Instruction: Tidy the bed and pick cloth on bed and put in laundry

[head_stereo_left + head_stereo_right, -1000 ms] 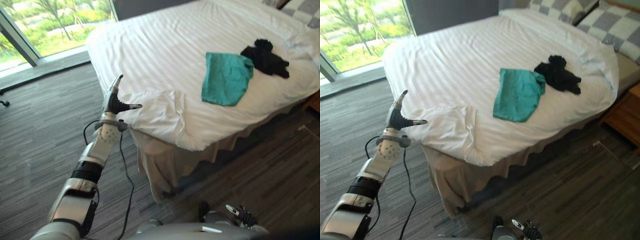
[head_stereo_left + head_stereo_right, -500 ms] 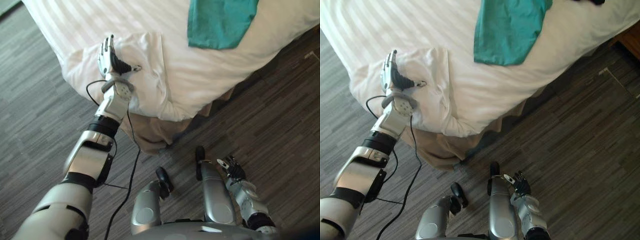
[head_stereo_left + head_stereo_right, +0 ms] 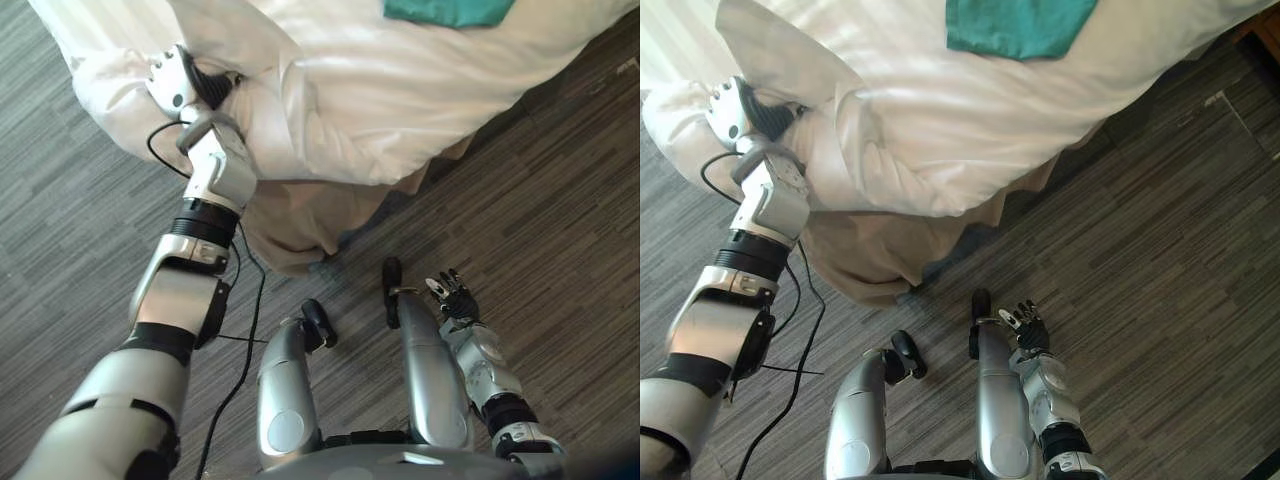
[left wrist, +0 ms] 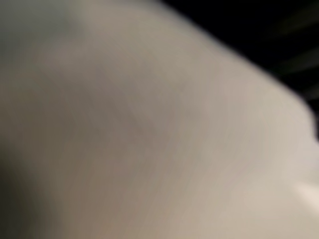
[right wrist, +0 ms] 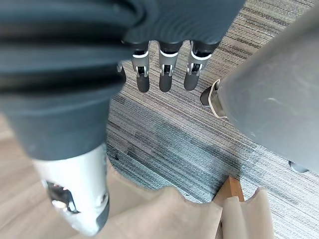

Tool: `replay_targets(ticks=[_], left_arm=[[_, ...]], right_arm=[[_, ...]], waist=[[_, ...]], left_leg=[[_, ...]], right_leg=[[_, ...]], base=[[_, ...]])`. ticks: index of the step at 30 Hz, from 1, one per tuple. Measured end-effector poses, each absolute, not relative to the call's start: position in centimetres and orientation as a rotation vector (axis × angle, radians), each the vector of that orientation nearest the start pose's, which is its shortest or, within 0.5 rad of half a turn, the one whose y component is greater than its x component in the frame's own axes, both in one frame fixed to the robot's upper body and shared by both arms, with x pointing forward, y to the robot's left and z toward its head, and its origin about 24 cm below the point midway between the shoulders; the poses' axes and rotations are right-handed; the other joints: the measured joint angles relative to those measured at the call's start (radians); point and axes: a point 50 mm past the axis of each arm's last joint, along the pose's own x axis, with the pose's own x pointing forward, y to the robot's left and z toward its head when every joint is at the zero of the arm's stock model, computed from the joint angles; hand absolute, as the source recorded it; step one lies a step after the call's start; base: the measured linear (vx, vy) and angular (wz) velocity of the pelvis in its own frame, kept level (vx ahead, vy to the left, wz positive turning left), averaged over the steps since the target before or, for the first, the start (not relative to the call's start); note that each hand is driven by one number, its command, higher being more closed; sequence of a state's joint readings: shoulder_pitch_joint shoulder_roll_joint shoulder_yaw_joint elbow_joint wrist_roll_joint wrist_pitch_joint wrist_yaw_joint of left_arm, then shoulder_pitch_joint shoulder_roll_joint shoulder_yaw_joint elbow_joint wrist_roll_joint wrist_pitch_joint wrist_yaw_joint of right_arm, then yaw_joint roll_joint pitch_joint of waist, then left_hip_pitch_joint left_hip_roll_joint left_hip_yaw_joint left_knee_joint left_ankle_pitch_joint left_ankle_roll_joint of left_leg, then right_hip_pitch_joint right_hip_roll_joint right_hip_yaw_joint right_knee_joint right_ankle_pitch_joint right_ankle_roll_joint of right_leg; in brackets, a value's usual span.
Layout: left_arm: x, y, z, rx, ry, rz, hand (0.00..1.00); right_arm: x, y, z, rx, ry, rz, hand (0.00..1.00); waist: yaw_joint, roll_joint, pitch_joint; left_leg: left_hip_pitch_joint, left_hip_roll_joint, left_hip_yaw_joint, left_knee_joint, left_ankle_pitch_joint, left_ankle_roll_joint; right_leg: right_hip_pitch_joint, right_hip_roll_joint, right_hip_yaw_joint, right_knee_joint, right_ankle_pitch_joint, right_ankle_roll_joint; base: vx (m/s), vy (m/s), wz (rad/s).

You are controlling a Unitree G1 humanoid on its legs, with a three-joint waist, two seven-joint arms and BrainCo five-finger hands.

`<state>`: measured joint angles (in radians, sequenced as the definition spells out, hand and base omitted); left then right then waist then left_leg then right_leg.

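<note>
**Q:** Your right hand, nearest you?
**A:** Idle and hanging low, well short of the bed. Fingers straight and apart, holding nothing.

**Q:** Your left hand?
**A:** Pushed into the bunched corner of the white cover, presumably to pull it flat. Grip: fingers closing on the cloth.

**Q:** The item for laundry?
**A:** Teal cloth, lying flat on the cover, well beyond the left hand and off to its right. Untouched.

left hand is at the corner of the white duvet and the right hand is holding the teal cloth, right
Not quite: the right hand holds nothing. It hangs open, low above the floor, as the right wrist view shows. The teal cloth lies on the white duvet, and the left hand is at the duvet's corner.
</note>
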<state>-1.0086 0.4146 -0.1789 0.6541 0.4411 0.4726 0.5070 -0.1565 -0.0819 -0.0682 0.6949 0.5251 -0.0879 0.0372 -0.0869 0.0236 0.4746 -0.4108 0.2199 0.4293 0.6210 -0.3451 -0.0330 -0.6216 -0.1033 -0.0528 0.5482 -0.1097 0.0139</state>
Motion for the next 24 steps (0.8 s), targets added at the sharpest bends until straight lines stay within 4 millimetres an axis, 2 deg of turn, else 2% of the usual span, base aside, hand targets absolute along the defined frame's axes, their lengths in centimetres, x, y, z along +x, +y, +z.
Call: replay_targets(ticks=[4, 7, 9, 10, 12, 13, 16, 17, 19, 22, 24], left_arm=[[39.2, 20.7, 19.9, 0.906, -0.157, 0.587, 1.00], [38.3, 19.8, 17.8, 0.914, -0.194, 0.465, 1.00], [37.4, 19.5, 15.4, 0.926, -0.180, 0.381, 1.00], [37.2, 19.6, 14.9, 0.928, -0.170, 0.370, 1.00], [36.1, 20.1, 12.1, 0.938, -0.113, 0.307, 1.00], [35.2, 20.5, 10.4, 0.944, -0.080, 0.273, 1.00], [33.1, 21.0, 7.7, 0.946, -0.040, 0.204, 1.00], [32.7, 21.1, 7.2, 0.943, -0.031, 0.196, 0.00], [30.5, 21.8, 4.2, 0.941, 0.053, 0.154, 0.00], [28.0, 22.6, 1.4, 0.898, 0.144, 0.135, 0.00], [26.8, 23.1, 0.3, 0.871, 0.181, 0.138, 0.00]], right_arm=[[24.6, -18.3, -6.6, 0.445, 0.426, -0.183, 0.00], [23.1, -18.7, -7.7, 0.417, 0.477, -0.200, 0.00], [21.6, -19.0, -8.7, 0.402, 0.533, -0.222, 0.00], [21.3, -19.0, -8.9, 0.402, 0.544, -0.226, 0.00], [19.8, -19.2, -10.0, 0.401, 0.603, -0.252, 0.00], [18.8, -19.2, -10.7, 0.403, 0.641, -0.266, 0.00], [16.4, -19.3, -12.1, 0.409, 0.732, -0.302, 0.00], [16.0, -19.3, -12.4, 0.409, 0.753, -0.308, 0.00], [14.1, -20.0, -13.5, 0.420, 0.825, -0.367, 0.00], [12.3, -20.5, -14.5, 0.427, 0.905, -0.418, 0.00], [11.9, -20.7, -14.8, 0.432, 0.929, -0.433, 0.00]], waist=[[0.004, 0.002, -0.003], [0.031, 0.012, -0.014], [0.053, 0.020, -0.056], [0.054, 0.021, -0.066], [0.054, 0.027, -0.113], [0.061, 0.025, -0.147], [0.079, 0.025, -0.209], [0.078, 0.026, -0.215], [0.079, 0.032, -0.267], [0.081, 0.035, -0.311], [0.082, 0.035, -0.315]], left_leg=[[0.072, -0.032, 0.002, -0.054, 0.015, 0.003], [0.144, -0.057, -0.004, -0.113, 0.035, 0.000], [0.178, -0.067, -0.006, -0.153, 0.048, -0.006], [0.186, -0.070, -0.007, -0.162, 0.051, -0.007], [0.229, -0.080, -0.027, -0.210, 0.072, -0.015], [0.259, -0.082, -0.030, -0.244, 0.087, -0.024], [0.316, -0.087, -0.047, -0.318, 0.121, -0.037], [0.330, -0.088, -0.055, -0.335, 0.127, -0.039], [0.387, -0.093, -0.083, -0.423, 0.166, -0.047], [0.435, -0.096, -0.114, -0.512, 0.210, -0.053], [0.454, -0.095, -0.121, -0.536, 0.224, -0.052]], right_leg=[[0.057, -0.022, -0.001, -0.007, -0.012, 0.009], [0.121, -0.043, -0.019, -0.015, -0.028, 0.007], [0.150, -0.048, -0.031, -0.028, -0.036, 0.011], [0.157, -0.051, -0.035, -0.032, -0.039, 0.012], [0.212, -0.057, -0.063, -0.062, -0.044, 0.012], [0.246, -0.055, -0.079, -0.089, -0.044, 0.012], [0.314, -0.051, -0.115, -0.142, -0.044, 0.012], [0.331, -0.050, -0.124, -0.155, -0.043, 0.013], [0.404, -0.036, -0.159, -0.232, -0.024, 0.014], [0.479, -0.011, -0.187, -0.343, 0.019, 0.015], [0.524, 0.000, -0.203, -0.411, 0.051, 0.016]], base=[[0.04, 0.010, 0.10], [0.08, -0.004, 0.18], [0.10, -0.016, 0.13], [0.12, -0.026, 0.24], [0.13, -0.029, 0.31], [0.12, -0.029, 0.20], [0.11, -0.043, 0.23], [0.07, -0.040, 0.31], [0.08, -0.037, 0.32], [0.07, -0.018, 0.25], [0.03, 0.003, 0.15]])
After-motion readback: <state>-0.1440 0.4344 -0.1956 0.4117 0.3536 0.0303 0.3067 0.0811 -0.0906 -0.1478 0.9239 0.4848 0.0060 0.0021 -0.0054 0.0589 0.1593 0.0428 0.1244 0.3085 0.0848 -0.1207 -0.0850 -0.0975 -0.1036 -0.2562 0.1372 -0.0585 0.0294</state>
